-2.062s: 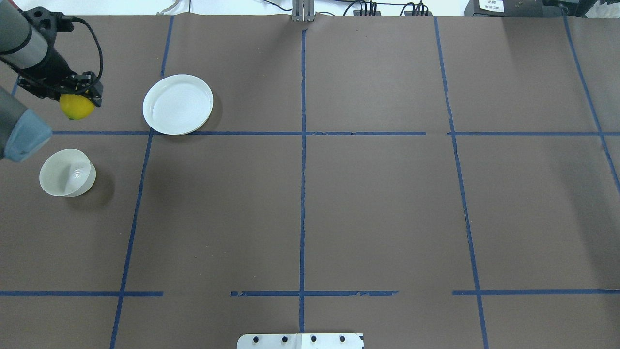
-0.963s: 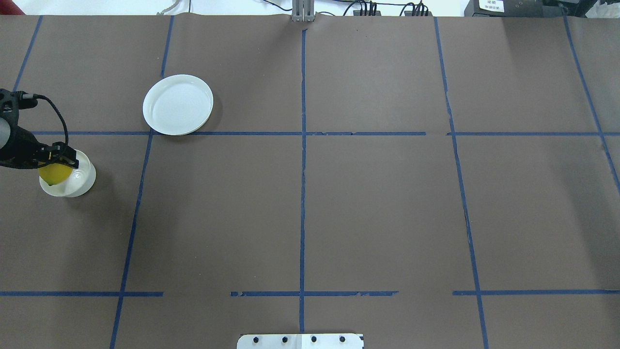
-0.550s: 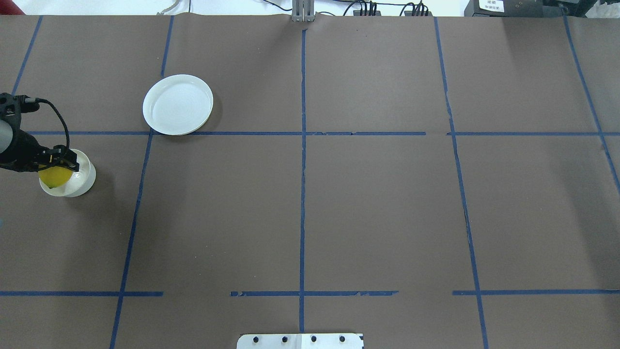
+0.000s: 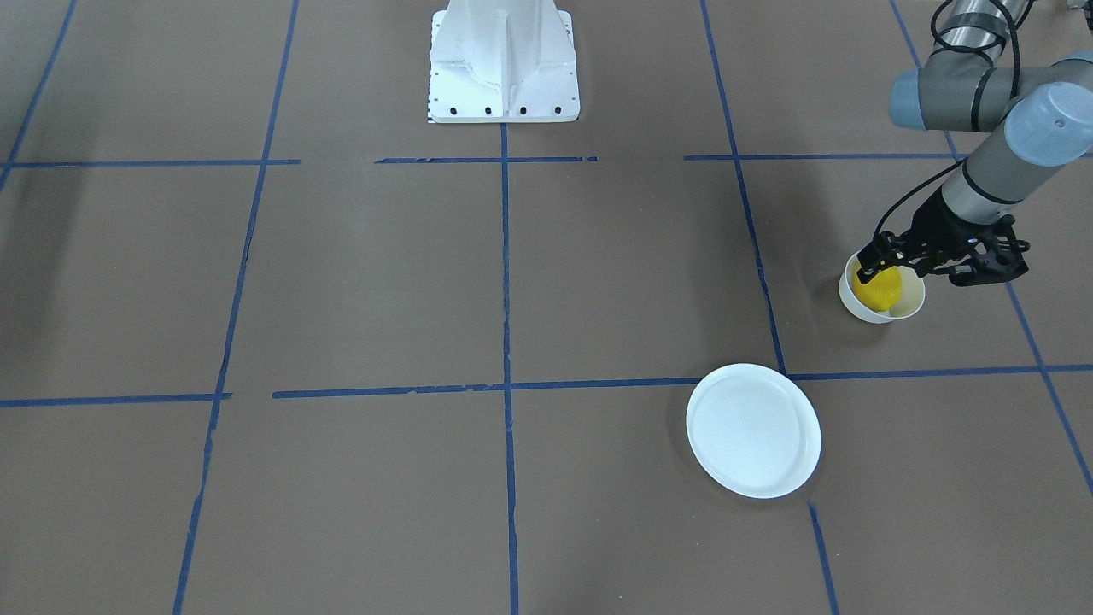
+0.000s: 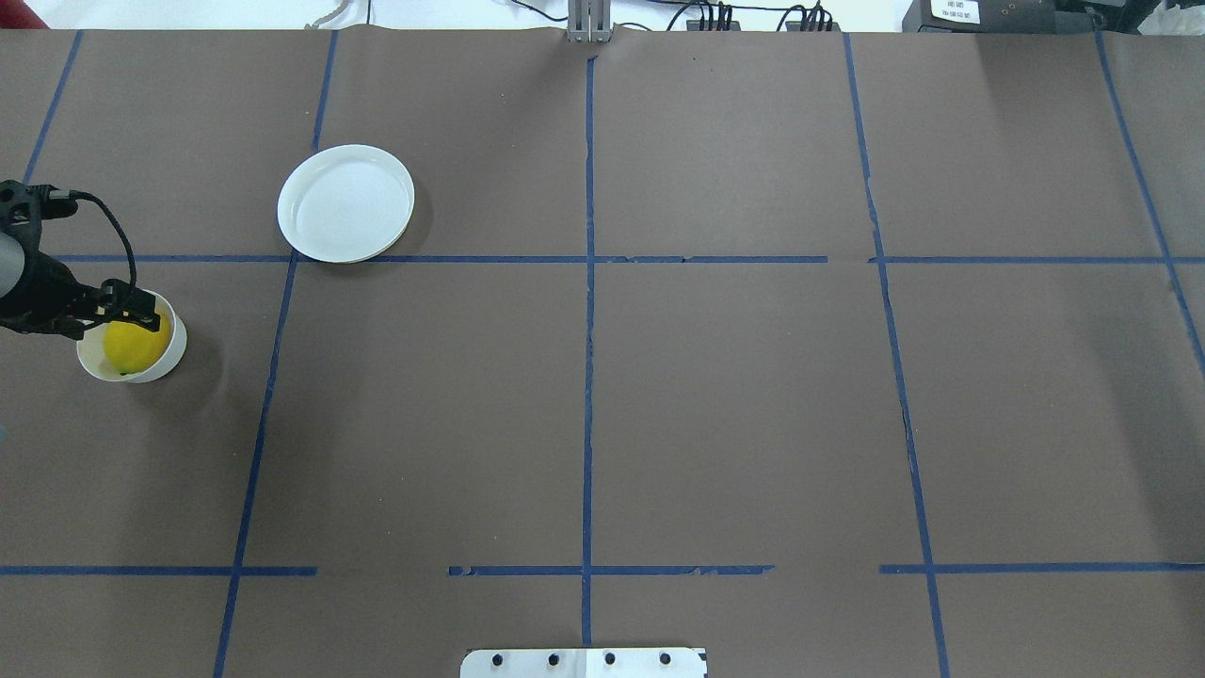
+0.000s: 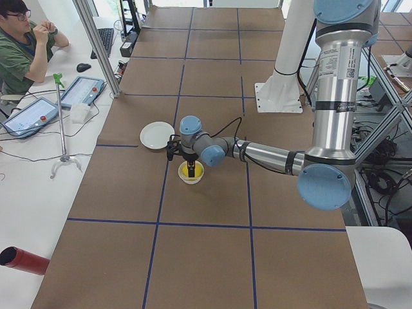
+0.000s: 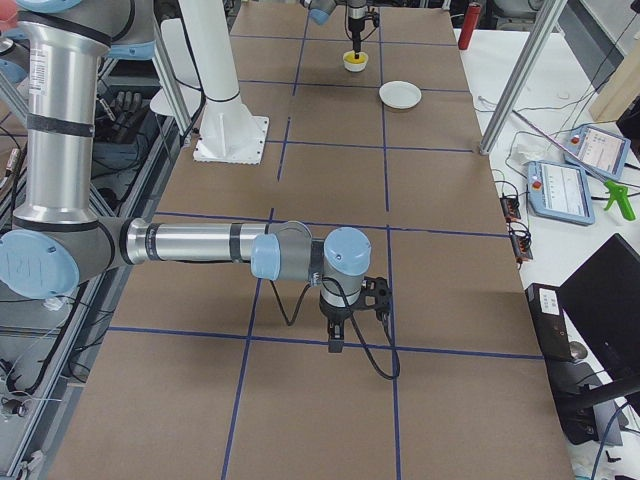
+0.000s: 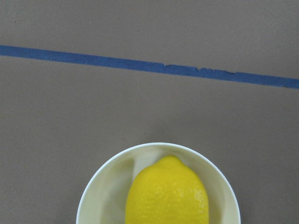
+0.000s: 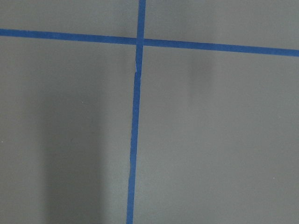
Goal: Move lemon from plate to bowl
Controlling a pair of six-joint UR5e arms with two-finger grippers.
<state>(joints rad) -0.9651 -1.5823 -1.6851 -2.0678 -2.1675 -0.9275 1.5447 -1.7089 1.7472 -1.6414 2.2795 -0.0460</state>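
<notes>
The lemon (image 5: 132, 347) lies inside the small white bowl (image 5: 175, 354) at the table's left edge. It also shows in the front view (image 4: 878, 289) and fills the bowl (image 8: 93, 196) in the left wrist view (image 8: 166, 193). My left gripper (image 5: 127, 311) hangs just above the bowl's far rim, open, with the lemon free below it. The flat white plate (image 5: 346, 202) sits bare, farther away and to the right of the bowl. My right gripper (image 7: 338, 345) shows only in the exterior right view, low over the mat; I cannot tell whether it is open or shut.
The brown mat carries blue tape grid lines. The robot's white base plate (image 4: 504, 60) stands at the near-centre edge. Operators' tablets (image 7: 565, 185) and a person (image 6: 22, 45) are off the table's far side.
My left gripper carried the lemon from beside the plate to over the bowl, lowered it and let it go. The lemon now rests in the bowl.
</notes>
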